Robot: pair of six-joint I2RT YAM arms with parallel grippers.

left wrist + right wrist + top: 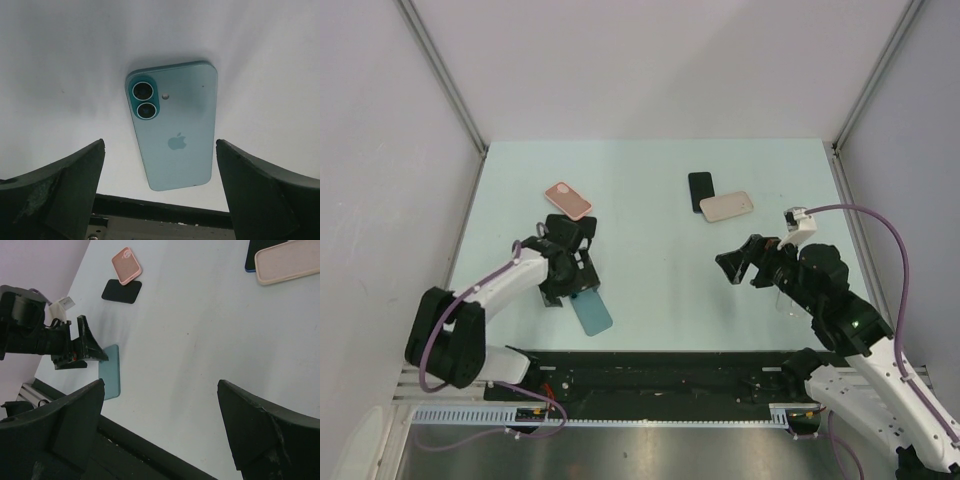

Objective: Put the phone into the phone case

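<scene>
Top view: your left fingers (578, 282) stand wide over the teal phone (592, 313), low left near the bench (650, 290) front edge. The pink case (568, 200) lies above them, and the right fingers (730, 264) are spread wide at mid-right.
Left wrist view: the phone lies back-up, clear of both tips.
Right wrist view: the beige case (289, 261) is cut off at upper right.

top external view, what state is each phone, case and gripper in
teal phone, face down on table, ungripped
pink case, one end resting on black slab
black slab, flat, partly under pink case
beige case, one end resting on dark phone
dark phone, flat, partly under beige case
left gripper, open over teal phone
right gripper, open, empty
</scene>
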